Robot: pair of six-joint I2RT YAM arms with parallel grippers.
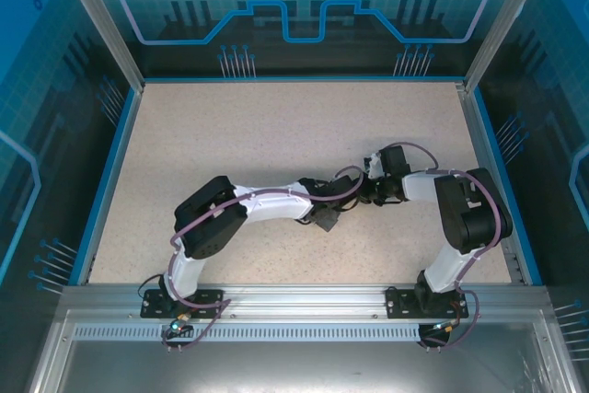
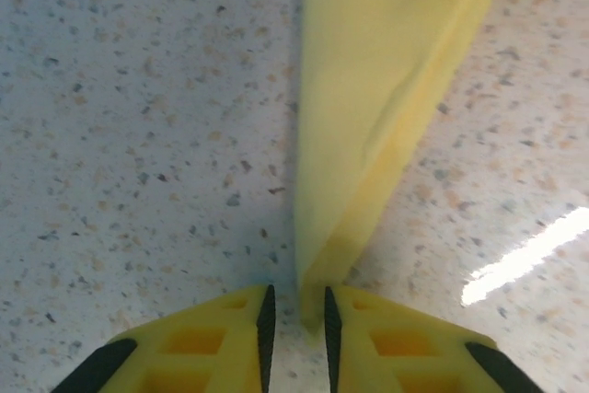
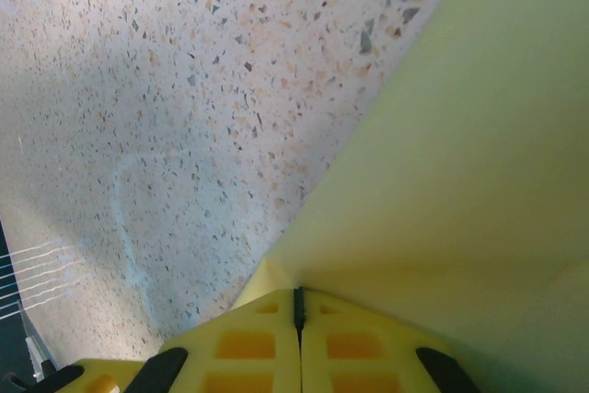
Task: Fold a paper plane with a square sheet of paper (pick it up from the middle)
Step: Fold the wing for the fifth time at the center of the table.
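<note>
Plane (image 2: pixel 368 108) held over the surface (image 2: pixel 138 135), right of its centre.
Right hand (image 3: pixel 298 299) clenched on a plane edge; left hand (image 2: pixel 299 310) slightly released, plane tip between its pads.

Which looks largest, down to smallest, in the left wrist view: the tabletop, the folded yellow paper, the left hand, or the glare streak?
1. tabletop
2. folded yellow paper
3. left hand, nearly the paper's size, but closest to the lens, so unsure
4. glare streak
</note>
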